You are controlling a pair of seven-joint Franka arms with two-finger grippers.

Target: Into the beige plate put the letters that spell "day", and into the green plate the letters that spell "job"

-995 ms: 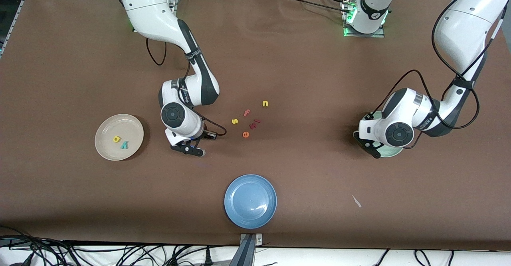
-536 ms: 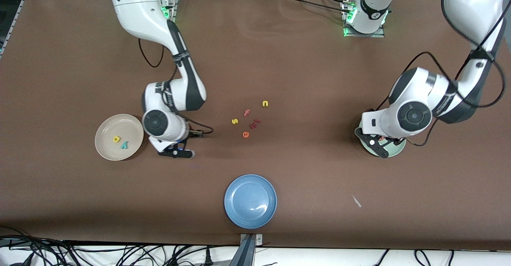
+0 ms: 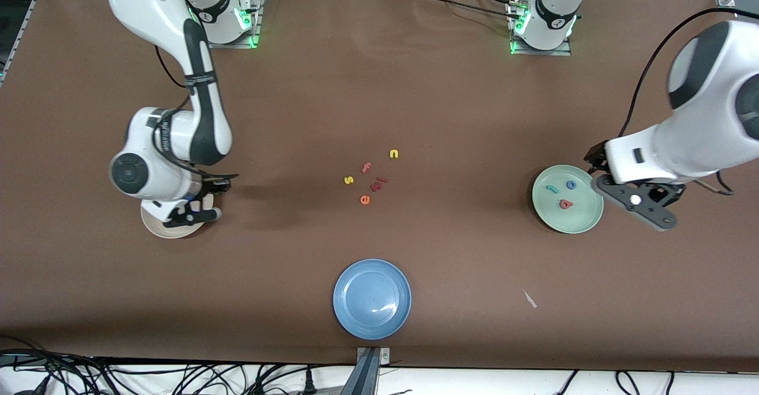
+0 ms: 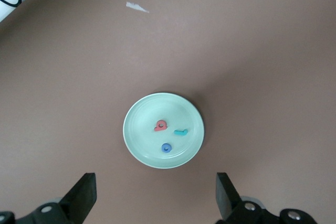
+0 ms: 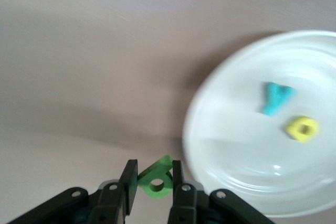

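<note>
Right tool (image 5: pixel 151 184) pinches the green a (image 5: pixel 156 181) tilted beside the beige plate (image 5: pixel 226 182); left tool (image 4: pixel 156 195) gapes wide and empty above the green plate (image 4: pixel 137 145).

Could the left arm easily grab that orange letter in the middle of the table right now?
Probably yes: the left gripper is open, holds nothing, and only the green plate with its letters lies between it and the orange letter.

I see even overhead light, soft arm shadows on the counter (image 3: pixel 450 110), and motion blur smearing the beige plate (image 5: pixel 315 192).
</note>
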